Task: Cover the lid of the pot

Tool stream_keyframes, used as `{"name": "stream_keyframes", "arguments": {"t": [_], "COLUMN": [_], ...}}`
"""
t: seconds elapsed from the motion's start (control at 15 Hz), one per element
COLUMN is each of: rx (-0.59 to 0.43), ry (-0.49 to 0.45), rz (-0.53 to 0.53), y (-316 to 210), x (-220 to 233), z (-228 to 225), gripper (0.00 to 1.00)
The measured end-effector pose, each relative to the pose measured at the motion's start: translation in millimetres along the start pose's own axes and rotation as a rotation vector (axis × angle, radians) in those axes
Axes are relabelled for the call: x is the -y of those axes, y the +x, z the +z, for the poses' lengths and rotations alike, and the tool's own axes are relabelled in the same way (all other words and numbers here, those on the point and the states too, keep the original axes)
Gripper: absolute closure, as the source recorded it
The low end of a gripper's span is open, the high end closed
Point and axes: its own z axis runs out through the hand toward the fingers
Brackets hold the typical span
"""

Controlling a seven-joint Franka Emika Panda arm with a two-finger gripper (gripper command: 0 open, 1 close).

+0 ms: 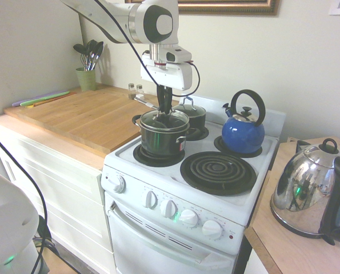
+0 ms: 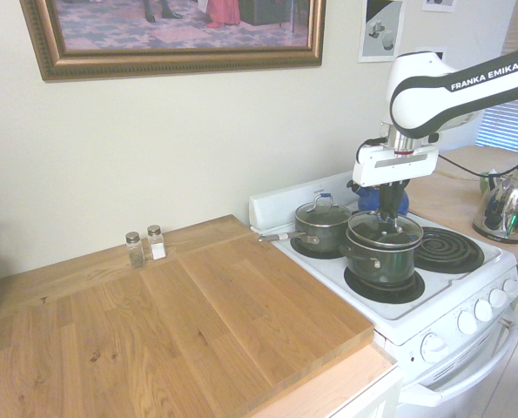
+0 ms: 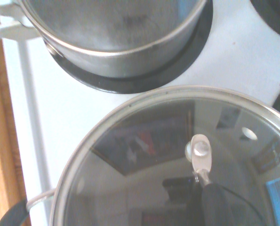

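Gripping lid (image 1: 164, 120) handle, gripper (image 1: 165, 112) clamped shut; lid sits on pot (image 1: 161, 141), seemingly seated. You handle glass: stiff, weighty, breakable, slick. Keep to arched handle; avoid rim.

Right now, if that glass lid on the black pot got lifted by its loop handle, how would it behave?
The glass lid would probably stay rigid, being glass in a metal rim. It looks breakable if dropped. Held by only its dark loop handle, it might swing or tilt. Its rim could clink on the pot, where it now seems to sit.
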Motion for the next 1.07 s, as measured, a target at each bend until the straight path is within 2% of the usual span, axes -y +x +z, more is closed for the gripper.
{"name": "stream_keyframes", "arguments": {"t": [0.73, 0.8, 1.07], "rx": [0.000, 0.000, -0.001], "ry": [-0.001, -0.001, -0.001], "rz": [-0.002, -0.003, -0.003], "y": [2.4, 2.3, 2.3], "x": [4.8, 4.9, 5.1], "z": [10.3, 10.3, 10.3], "gripper": [1.00, 0.00, 0.00]}}
